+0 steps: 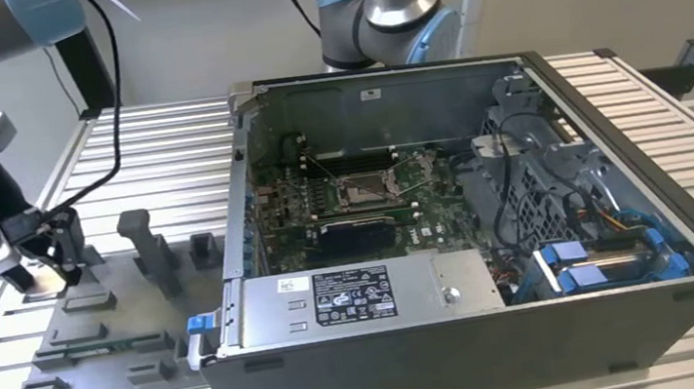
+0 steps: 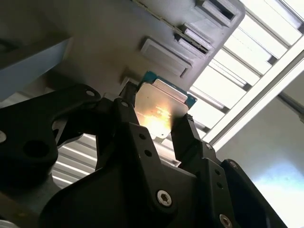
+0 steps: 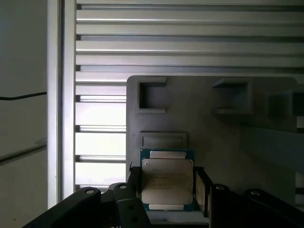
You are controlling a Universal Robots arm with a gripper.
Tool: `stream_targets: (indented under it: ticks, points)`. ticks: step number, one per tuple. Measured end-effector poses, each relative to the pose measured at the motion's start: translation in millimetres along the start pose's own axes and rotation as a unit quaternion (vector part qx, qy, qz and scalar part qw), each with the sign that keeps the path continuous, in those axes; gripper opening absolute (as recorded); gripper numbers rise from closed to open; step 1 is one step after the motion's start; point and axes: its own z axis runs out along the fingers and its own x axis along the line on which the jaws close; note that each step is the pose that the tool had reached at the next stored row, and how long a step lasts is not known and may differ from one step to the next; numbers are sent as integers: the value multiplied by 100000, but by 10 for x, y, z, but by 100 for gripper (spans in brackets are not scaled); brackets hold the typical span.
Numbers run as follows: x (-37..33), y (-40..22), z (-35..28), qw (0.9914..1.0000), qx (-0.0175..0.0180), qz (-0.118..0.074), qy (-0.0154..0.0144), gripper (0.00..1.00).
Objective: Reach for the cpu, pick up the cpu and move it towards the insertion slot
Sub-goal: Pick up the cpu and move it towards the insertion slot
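Slatted metal table [image 1: 146,154], grey fixture [image 3: 228,142] under the gripper [image 1: 53,272]. Fingers clamped on the cpu [image 3: 167,180], two opposite edges. Insertion slot [image 1: 364,189] well away from it, inside the open case [image 1: 599,107].

I take this for a robotics lab bench: a slatted aluminium table [image 1: 158,147], an opened computer case [image 1: 471,362], a grey fixture plate [image 1: 104,364] near left, and a robot arm [image 1: 384,4] mounted at the far side.

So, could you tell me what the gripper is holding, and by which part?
The cpu, pinched at two opposite side edges by the gripper.
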Motion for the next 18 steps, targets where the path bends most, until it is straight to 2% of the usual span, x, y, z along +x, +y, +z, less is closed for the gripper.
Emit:
stream_targets:
  ticks: [6, 18]
  points:
    - [0, 7, -43, 100000, 4, 0, 5, 0]
    - [-1, 15, -206, 100000, 2, -78, 7, 0]
